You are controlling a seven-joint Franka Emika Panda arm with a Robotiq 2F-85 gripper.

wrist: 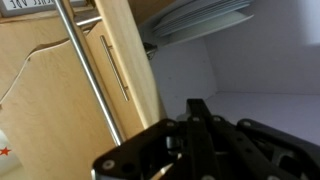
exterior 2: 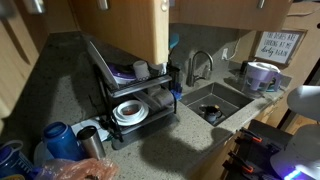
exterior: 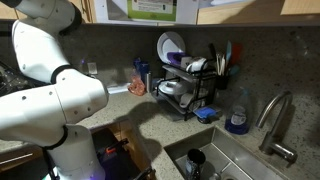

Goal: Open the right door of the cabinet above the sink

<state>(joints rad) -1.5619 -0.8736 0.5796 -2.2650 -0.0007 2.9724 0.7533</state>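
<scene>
The pale tan cabinet hangs above the steel sink. One of its doors stands swung out over the counter. In the wrist view this door shows edge-on, with a long metal bar handle in front of it and the white inside of the cabinet to the right. My black gripper is at the bottom of that view, just right of the door's edge. It is shut with nothing between its fingers. Both exterior views leave the gripper out of frame.
A black dish rack with plates and bowls stands beside the sink. The curved faucet rises behind the basin. A stack of plates sits inside the cabinet. Bottles and cups crowd the counter corner.
</scene>
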